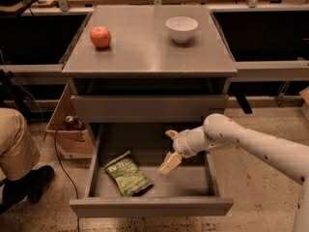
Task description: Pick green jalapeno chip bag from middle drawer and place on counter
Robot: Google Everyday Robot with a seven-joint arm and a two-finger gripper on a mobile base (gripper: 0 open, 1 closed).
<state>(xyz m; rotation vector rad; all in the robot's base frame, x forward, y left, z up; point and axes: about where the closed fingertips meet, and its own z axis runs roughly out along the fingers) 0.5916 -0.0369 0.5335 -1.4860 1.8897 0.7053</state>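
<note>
Your gripper (165, 152) hangs inside the open middle drawer (150, 207), right of centre, its two tan fingers spread with nothing between them. Come in slanted and I judge a fingertip could skid on the crinkly foil and shove the bag toward the left wall, or the wrist could clip the upper drawer front (149, 108). The green jalapeno chip bag (128, 174) lies flat on the drawer floor, just left of the gripper, slightly nearer, not touching it.
</note>
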